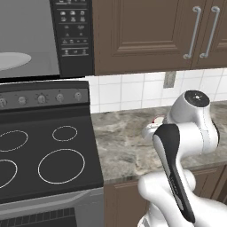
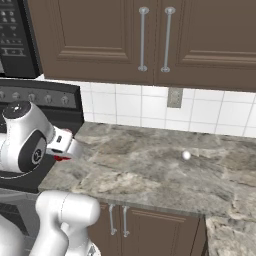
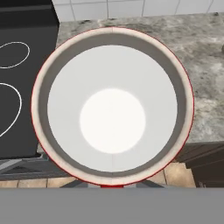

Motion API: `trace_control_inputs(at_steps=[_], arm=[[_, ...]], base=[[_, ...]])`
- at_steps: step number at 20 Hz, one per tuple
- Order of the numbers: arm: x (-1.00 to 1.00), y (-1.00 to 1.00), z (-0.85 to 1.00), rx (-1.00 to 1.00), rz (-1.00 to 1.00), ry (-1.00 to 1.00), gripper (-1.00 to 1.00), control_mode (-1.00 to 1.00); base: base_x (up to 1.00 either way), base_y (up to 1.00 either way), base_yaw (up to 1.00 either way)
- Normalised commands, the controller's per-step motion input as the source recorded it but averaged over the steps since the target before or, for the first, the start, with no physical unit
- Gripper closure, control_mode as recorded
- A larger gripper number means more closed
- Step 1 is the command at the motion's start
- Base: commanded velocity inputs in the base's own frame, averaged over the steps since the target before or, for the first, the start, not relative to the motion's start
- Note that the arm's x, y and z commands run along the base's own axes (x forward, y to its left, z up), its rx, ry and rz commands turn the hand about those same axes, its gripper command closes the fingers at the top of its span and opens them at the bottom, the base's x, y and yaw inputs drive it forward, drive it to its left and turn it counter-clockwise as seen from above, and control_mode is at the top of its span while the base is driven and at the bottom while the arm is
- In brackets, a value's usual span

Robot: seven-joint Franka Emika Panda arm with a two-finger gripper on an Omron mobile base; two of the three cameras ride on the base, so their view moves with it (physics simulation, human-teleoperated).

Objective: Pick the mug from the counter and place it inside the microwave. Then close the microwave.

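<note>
The red mug (image 3: 112, 105) sits right under the hand in the hand view, its white inside facing the camera; its rim hangs over the edge between stove and counter (image 3: 201, 65). My gripper (image 2: 62, 155) is shut on the mug, of which a red sliver (image 2: 61, 158) shows below the white hand. In the left base view the arm hides most of it, leaving a red rim (image 1: 158, 120). The microwave (image 1: 26, 40) stands open at upper left, with its white turntable (image 1: 11, 60) and button panel (image 1: 73, 31) visible. Its door is out of view.
A black stove (image 1: 44, 150) with white burner rings and knobs lies left of the marbled counter (image 2: 150, 160). Brown wall cabinets with grey handles (image 2: 142, 40) hang above. A small white ball (image 2: 186, 155) rests on the counter to the right. A wall outlet (image 2: 174, 97) sits in the tiles.
</note>
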Motion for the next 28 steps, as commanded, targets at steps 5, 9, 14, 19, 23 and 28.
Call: trace_control_inputs(at_steps=[5,9,14,19,23,28], arm=[[-0.03,0.01,0.01,0.00,0.00,0.00,1.00,-1.00],[0.00,0.00,0.00,0.00,0.00,0.00,1.00,-1.00],[-0.01,0.00,0.00,0.00,0.00,0.00,1.00,-1.00],[-0.06,0.00,0.00,0.00,0.00,0.00,1.00,1.00],[0.00,0.00,0.00,0.00,0.00,0.00,1.00,1.00],[0.00,0.00,0.00,0.00,0.00,0.00,1.00,1.00]], base=[[0.00,0.00,0.00],[0.00,0.00,0.00],[0.00,0.00,0.00],[-0.31,0.00,0.00],[-0.61,0.27,0.16],[-0.31,0.33,0.23]])
